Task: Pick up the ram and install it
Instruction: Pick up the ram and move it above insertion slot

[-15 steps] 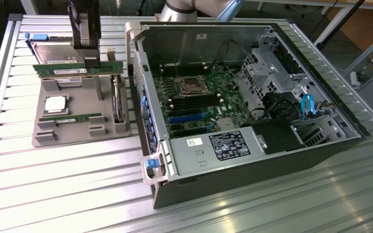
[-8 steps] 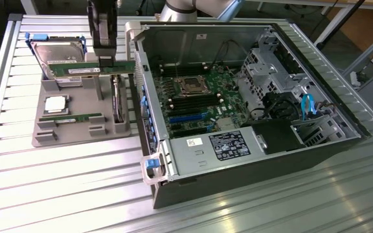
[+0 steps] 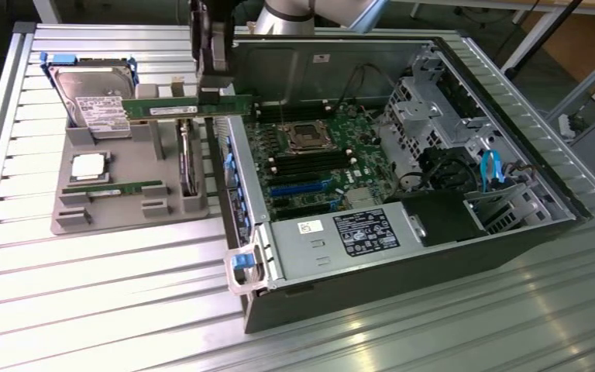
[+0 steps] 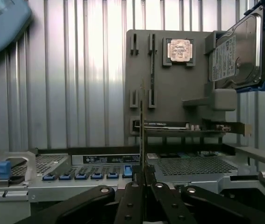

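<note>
Gripper (image 3: 211,94) clenched on the ram (image 3: 173,108), upper middle of the exterior view: green stick held level and on edge, raised above the grey tray (image 3: 137,155). Slatted metal table (image 3: 91,287) carries, left to right, that tray with hard drive (image 3: 91,97) and processor (image 3: 89,165), then the open computer case (image 3: 308,66), motherboard (image 3: 313,159) exposed.
</note>
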`<act>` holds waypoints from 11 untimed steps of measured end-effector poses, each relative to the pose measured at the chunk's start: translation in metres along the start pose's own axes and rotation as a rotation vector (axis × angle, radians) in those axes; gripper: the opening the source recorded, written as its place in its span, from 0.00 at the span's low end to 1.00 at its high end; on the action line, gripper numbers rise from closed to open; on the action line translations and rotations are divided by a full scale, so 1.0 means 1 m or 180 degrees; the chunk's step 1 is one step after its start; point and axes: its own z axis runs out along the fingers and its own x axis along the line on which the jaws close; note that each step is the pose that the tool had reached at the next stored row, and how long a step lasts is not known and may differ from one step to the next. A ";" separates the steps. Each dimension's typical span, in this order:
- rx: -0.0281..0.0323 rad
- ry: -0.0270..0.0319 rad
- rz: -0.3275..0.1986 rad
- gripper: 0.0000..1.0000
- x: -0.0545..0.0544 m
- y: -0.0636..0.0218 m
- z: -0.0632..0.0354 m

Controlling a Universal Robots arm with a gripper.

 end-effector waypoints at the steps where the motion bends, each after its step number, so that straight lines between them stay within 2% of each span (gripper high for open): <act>1: 0.0000 0.0000 0.0000 0.11 0.000 -0.0044 -0.0002; 6: 0.0000 0.0000 0.0000 0.11 0.000 -0.0247 -0.0011; 7: -0.0001 0.0000 0.0000 0.11 -0.001 -0.0323 -0.0015; 11: -0.0001 0.0000 0.0000 0.11 -0.001 -0.0515 -0.0025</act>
